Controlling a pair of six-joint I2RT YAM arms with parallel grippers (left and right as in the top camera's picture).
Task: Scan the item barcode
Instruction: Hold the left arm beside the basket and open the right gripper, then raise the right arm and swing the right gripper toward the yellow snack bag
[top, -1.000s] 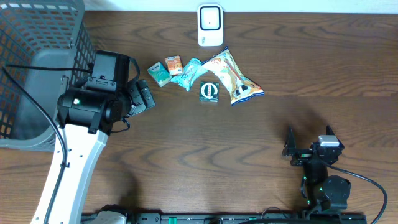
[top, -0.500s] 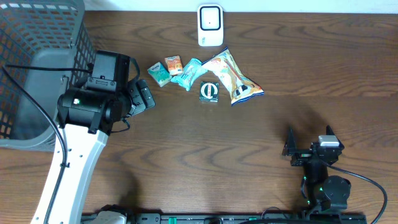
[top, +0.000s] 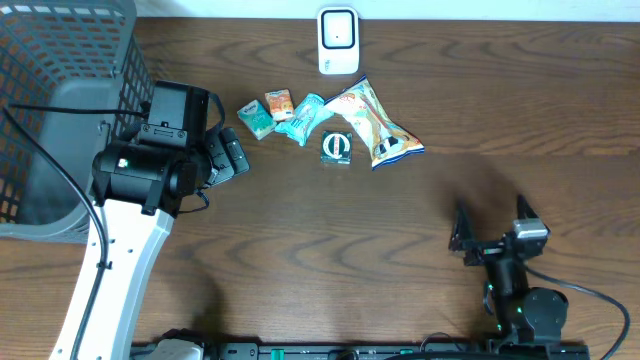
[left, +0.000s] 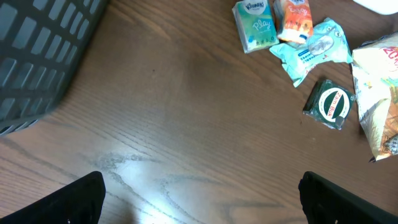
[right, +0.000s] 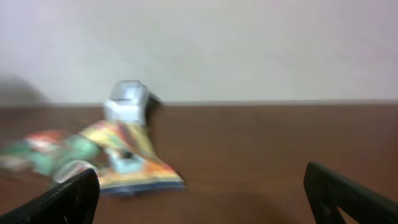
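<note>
brown table (top: 400, 230) — left fingers (left: 74, 202), right fingers (right: 68, 202) wide apart

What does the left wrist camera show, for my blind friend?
Small packets lie on a brown wooden table, top right: a green tissue pack, an orange packet, a crinkly light-blue wrapper and a dark green square packet. A grey plastic basket sits top left.

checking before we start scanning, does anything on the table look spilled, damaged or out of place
Nothing stands out. The snack bag and the small packets lie in a loose cluster near the scanner, none visibly torn or spilled.
</note>
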